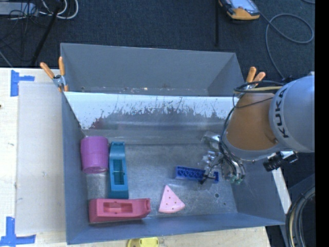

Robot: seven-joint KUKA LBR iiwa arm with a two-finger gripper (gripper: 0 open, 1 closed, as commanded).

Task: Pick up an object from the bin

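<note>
Blue studded plastic brick (189, 173), long and flat, is lying on the bin's floor right of centre, its right end sitting under the gripper (212, 175). Five loose things are resting in the grey metal bin (154, 81), one of each: the brick, a purple plastic cylinder (94, 152) by the left wall, a teal plastic dispenser-shaped piece with a slot down its top (117, 170) just beside the cylinder, a red-pink moulded plastic block with recesses (118, 209) along the near wall, and a pale pink dotted wedge (170, 200) near the brick. The arm is reaching in from the right, its rounded orange cover (249, 127) hanging over the right wall and the wrist pointing down at the brick's end. Whether the jaws are parted or closed cannot be told.
</note>
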